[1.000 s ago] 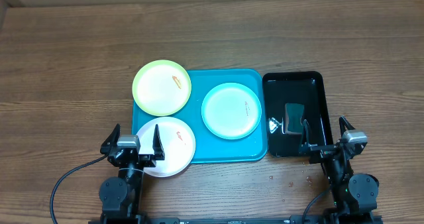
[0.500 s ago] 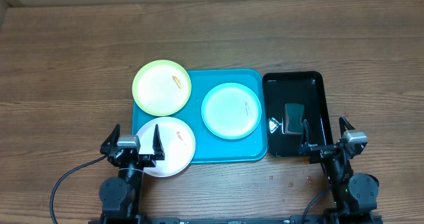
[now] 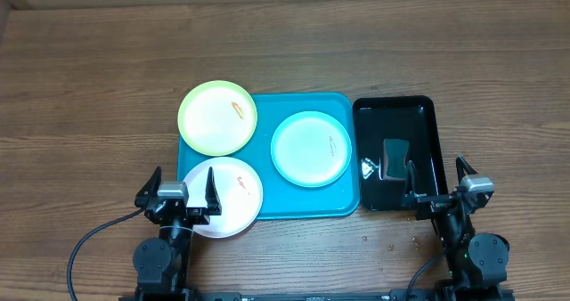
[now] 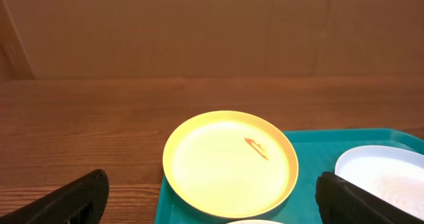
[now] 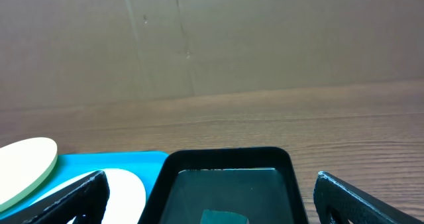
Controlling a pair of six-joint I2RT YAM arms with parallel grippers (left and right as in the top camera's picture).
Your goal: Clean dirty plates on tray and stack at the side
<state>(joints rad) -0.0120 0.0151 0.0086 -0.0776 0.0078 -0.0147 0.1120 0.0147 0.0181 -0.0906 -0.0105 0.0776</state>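
A bright cyan-blue tray (image 3: 267, 154) lies mid-table. The pale yellow-green plate (image 3: 217, 117) overhangs its far left corner, with an orange smear; it also shows in the left wrist view (image 4: 230, 162). The light cyan plate (image 3: 311, 149) sits on the tray's right half. The white plate (image 3: 224, 197) overhangs the tray's near left corner, with an orange smear. My left gripper (image 3: 182, 194) is open and empty over the white plate's near left edge. My right gripper (image 3: 439, 187) is open and empty at the near right of the black tray.
A narrower glossy black tray (image 3: 394, 154) with liquid and a dark sponge (image 3: 394, 157) stands right of the blue tray; it also shows in the right wrist view (image 5: 228, 184). Small crumbs (image 3: 392, 242) lie near the front edge. A cardboard wall stands behind the table.
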